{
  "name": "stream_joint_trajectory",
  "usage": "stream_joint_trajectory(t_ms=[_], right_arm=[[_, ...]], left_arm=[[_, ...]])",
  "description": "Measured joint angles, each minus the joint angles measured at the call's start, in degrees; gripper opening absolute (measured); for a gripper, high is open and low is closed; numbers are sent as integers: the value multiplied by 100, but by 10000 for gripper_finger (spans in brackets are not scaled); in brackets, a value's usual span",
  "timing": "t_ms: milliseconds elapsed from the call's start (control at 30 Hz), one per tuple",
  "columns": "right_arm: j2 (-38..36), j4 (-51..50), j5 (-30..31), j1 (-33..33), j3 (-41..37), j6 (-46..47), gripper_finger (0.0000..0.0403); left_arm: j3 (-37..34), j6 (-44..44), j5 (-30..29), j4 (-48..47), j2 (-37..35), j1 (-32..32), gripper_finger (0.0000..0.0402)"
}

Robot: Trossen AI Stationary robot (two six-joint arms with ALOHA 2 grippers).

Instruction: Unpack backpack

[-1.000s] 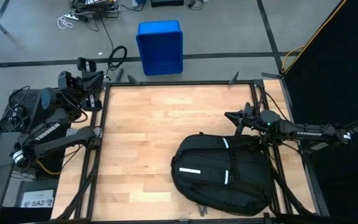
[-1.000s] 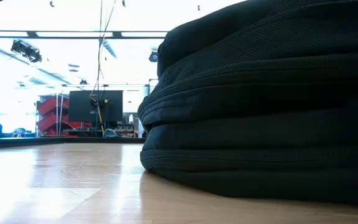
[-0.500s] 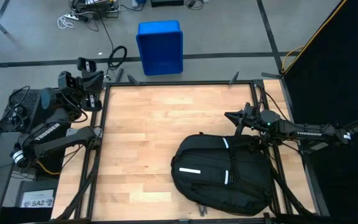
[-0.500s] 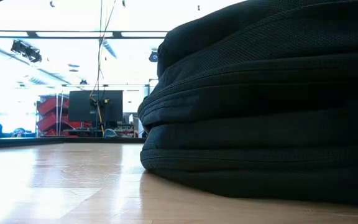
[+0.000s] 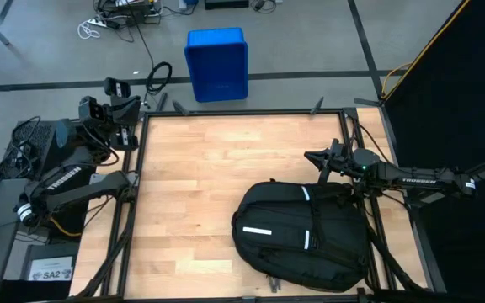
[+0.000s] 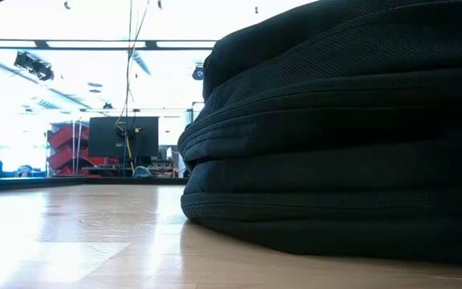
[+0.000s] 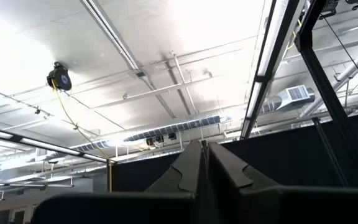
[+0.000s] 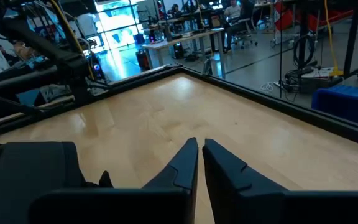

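Right gripper (image 5: 311,157) is seen closed and empty, poised over bare table (image 5: 209,185) just beyond the backpack (image 5: 301,236); left gripper (image 5: 118,86), likewise closed on nothing, is parked off the table's far left corner, pointed upward. Backpack is laid flat at the near right, apparently zipped; unpacking is judged not yet begun; opening of the fingers and a reach for a zipper pull are called for next.

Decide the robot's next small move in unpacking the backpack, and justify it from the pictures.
Probably lower the right gripper toward the backpack and open its fingers. The backpack lies closed on the table, that gripper hovers shut just beyond its top edge, and the left gripper is parked off the table.
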Motion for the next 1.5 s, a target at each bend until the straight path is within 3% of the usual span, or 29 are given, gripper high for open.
stream_joint_trajectory(t_ms=[1300,1500], right_arm=[[0,1,0,-1,1,-1,1],[1,1,-2,0,-1,1,6]], left_arm=[[2,-6,0,0,0,-2,1],[1,-503,35,-22,-4,-2,1]])
